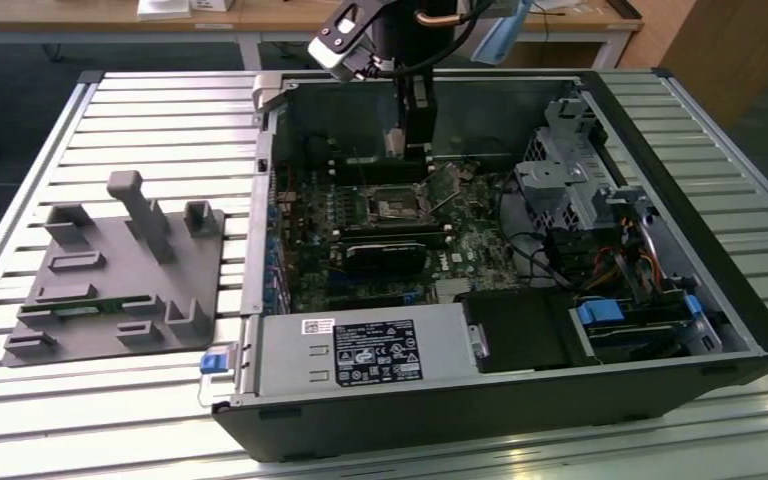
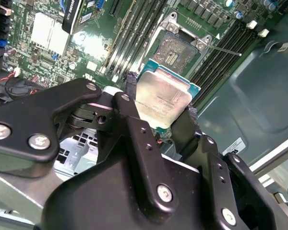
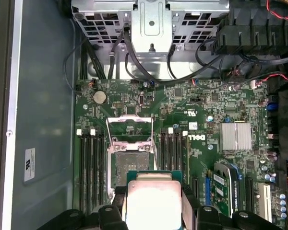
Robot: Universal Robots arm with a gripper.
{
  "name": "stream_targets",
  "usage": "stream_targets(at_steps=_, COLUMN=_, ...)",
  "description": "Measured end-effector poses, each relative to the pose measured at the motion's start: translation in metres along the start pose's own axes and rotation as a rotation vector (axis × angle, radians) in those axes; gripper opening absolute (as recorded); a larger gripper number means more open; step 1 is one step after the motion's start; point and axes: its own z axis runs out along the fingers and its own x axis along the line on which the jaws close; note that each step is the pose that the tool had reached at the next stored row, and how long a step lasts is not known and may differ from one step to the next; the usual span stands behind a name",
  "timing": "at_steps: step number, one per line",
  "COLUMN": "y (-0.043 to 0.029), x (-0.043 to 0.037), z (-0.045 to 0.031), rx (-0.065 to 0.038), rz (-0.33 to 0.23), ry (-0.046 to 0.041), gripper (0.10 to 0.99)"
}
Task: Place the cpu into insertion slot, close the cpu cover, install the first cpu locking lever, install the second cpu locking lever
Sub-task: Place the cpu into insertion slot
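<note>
Here's the cpu (image 2: 163, 98), one of it and only one: a small flat square with a pale beige-silver face, rounded corners and a thin green border around the metal. The gripper (image 2: 161, 103) has it pinched, two black fingers (image 2: 129, 93) closed on opposite edges and open only as wide as the chip. In the first wrist view the cpu (image 3: 153, 201) sits face-up between the gripper (image 3: 153, 199) tips, hanging above the green board and just beside the insertion slot (image 3: 129, 153), not yet in it.

One insertion slot (image 2: 175, 52), a dark square with a silvery rim, lies bare. One cpu cover (image 3: 130, 119) stands flipped up at the slot's far edge, a thin silvery frame with the board showing through its window. Two thin lever rods poke out from the socket, one on each side. Eight memory slots (image 3: 91, 163) flank it, four each side.

In the exterior view the gripper (image 1: 411, 150) reaches down at upper centre of the frame into the open computer case (image 1: 491, 420), right above the insertion slot (image 1: 394, 203). One grey fixture plate (image 1: 111, 280) lies at the left of the frame on the slatted table (image 1: 157, 110).
</note>
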Motion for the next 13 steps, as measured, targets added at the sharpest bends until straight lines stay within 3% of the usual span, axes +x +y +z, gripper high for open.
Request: stream_targets(at_steps=13, y=-0.001, x=0.0029, z=0.0108, rx=0.0, rz=-0.001, ry=0.0008, gripper=0.537)
